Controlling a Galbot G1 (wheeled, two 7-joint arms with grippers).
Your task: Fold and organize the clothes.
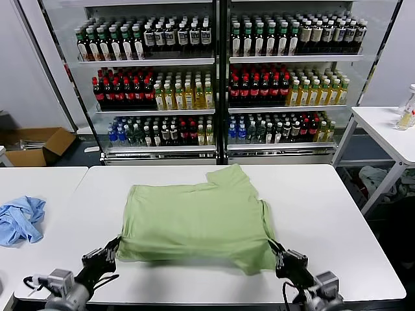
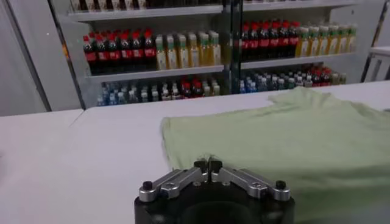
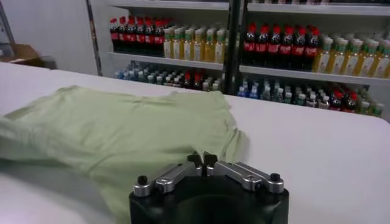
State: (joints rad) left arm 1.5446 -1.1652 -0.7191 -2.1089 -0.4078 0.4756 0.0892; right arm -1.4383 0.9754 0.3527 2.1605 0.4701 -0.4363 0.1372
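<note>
The light green polo shirt (image 1: 194, 217) lies on the white table (image 1: 337, 220), back side up and partly folded, with one sleeve at the far right. Its buttons and chest print are hidden. My left gripper (image 1: 114, 249) is shut on the shirt's near left corner. My right gripper (image 1: 275, 253) is shut on the near right corner. The near edge hangs a little above the table and casts a shadow. In the left wrist view the shut gripper (image 2: 208, 162) meets the shirt (image 2: 286, 134). In the right wrist view the gripper (image 3: 202, 159) pinches the fabric (image 3: 109, 131).
A crumpled light blue cloth (image 1: 19, 219) lies on a second white table at the left. Glass-door fridges (image 1: 220, 78) full of bottles stand behind. A cardboard box (image 1: 35, 146) sits on the floor at the far left. Another white table (image 1: 386, 129) stands at the right.
</note>
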